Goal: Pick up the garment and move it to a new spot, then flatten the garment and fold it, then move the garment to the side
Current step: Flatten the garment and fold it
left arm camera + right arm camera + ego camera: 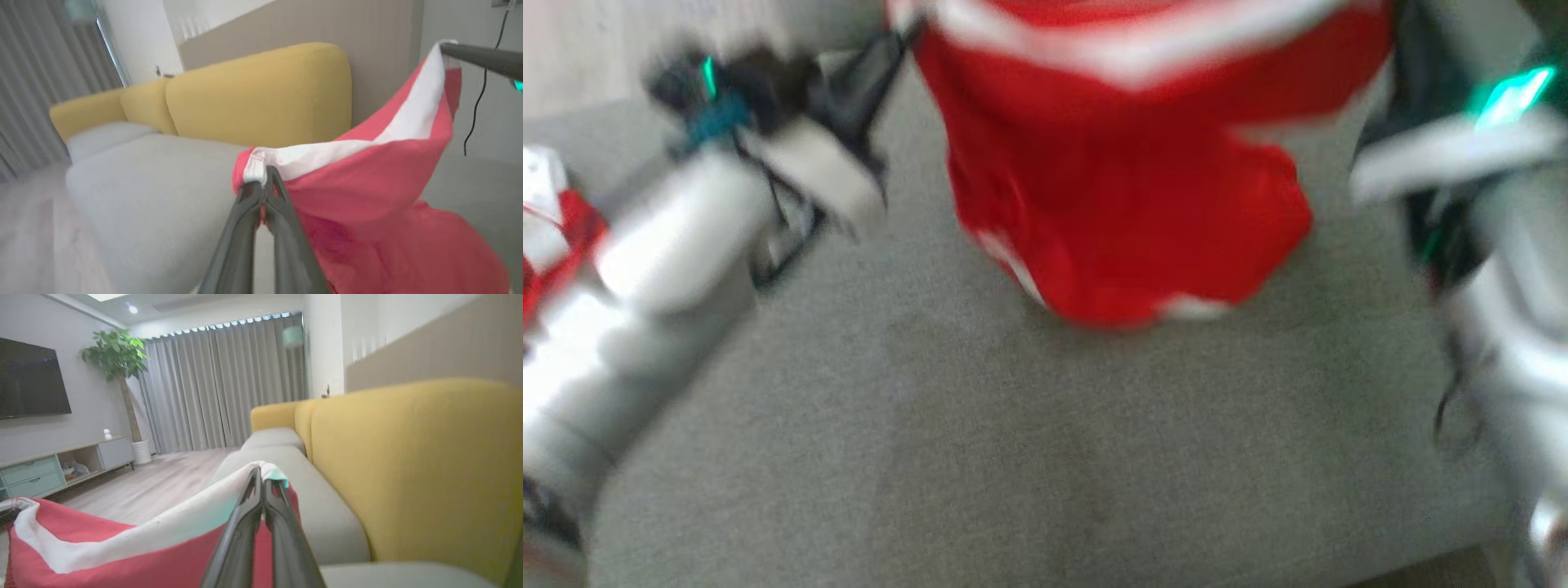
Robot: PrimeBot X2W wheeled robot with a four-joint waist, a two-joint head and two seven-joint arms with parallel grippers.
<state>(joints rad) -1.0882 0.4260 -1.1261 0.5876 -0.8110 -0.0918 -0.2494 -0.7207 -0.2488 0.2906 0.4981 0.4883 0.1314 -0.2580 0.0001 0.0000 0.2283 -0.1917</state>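
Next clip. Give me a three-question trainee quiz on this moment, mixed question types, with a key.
1. True or false: the left gripper and the right gripper are each shut on the white band of the red garment.
2. What surface lies below the garment? A) wooden table B) grey sofa seat C) laundry basket
3. Fill in: the sofa's backrest is ___ in colour.
Key: 1 true; 2 B; 3 yellow.
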